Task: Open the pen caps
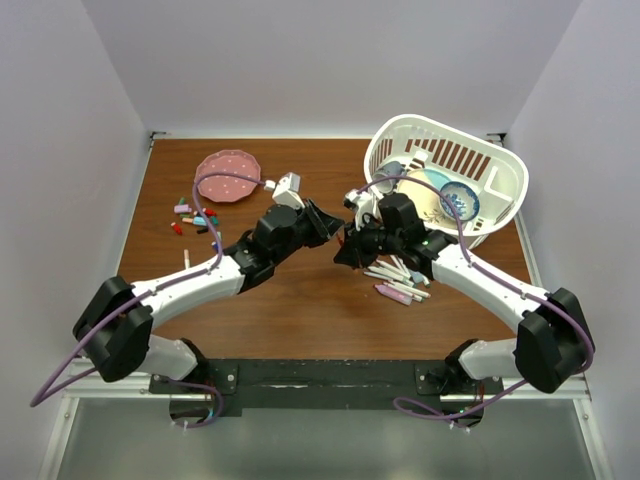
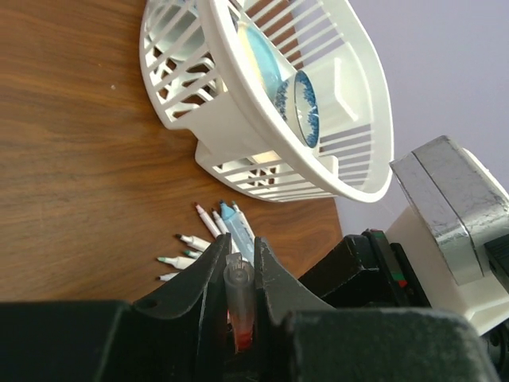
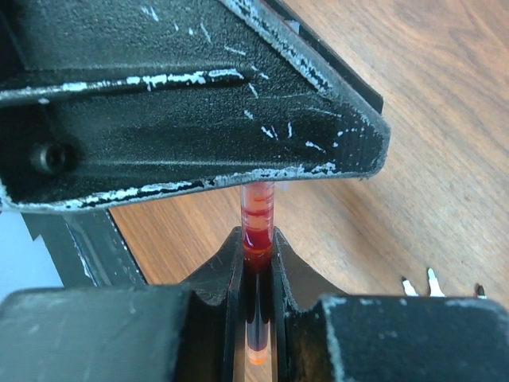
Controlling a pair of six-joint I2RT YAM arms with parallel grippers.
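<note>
Both my pincers meet mid-frame in the overhead view. My left pincer is clenched on one end of a red pen, and my right pincer is clenched on the other. Loose pen caps lie on the worktop at left, below the pink plate. More pens lie right of centre.

Bright, even, diffuse light fr. overhead; shadows soft, short. Right wrist view: right gripper body out of focus at 6 o'clock; bench grain sharp twd 2 o'clock.
</note>
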